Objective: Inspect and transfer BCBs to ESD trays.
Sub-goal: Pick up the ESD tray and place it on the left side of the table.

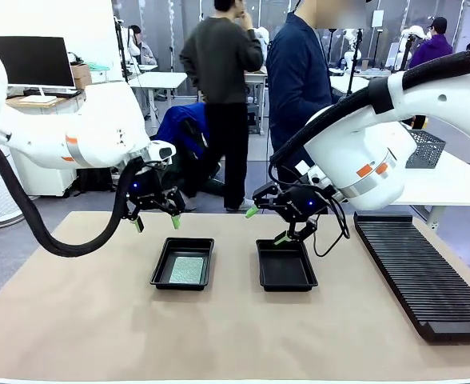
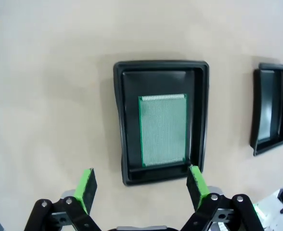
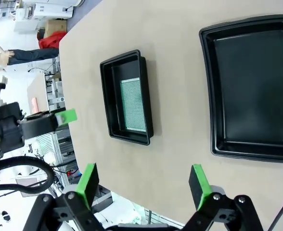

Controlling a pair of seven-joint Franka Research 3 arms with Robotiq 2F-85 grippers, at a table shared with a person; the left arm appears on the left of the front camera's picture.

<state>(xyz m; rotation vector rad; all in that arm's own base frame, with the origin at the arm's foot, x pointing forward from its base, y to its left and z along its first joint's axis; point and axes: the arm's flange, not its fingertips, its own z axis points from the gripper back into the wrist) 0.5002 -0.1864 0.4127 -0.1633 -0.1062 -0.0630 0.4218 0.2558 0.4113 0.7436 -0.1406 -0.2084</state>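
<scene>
Although the table [image 1: 75,320] is offering broad bare room on every side, the job is looking only partly done. The rack [image 1: 415,272] is lying along the table's right side, well apart from everything else, and nothing is standing up from its ribs in the front view. The left tray [image 1: 160,268] and the right tray [image 1: 287,270] are sitting side by side in the middle, with a strip of bare table running between them. The left one is holding one board [image 1: 187,270] flat on its floor, closer to one short wall than the other and touching no wall that I can make out. The right one is sitting empty, so at least one more transfer is probably waiting. Where that board is coming from, the pictures are not telling.

The left gripper [image 1: 157,223] is hovering above the far end of the left tray, its jaws spread wide and carrying nothing. The right gripper [image 1: 267,225] is hanging tilted over the far rim of the right tray, likewise spread and empty. The two are keeping well apart, so neither is crowding the other.

The raised rims and sloped walls are the edges worth minding. A board is fitting inside a floor with room to spare, but it is needing a level descent between them.
</scene>
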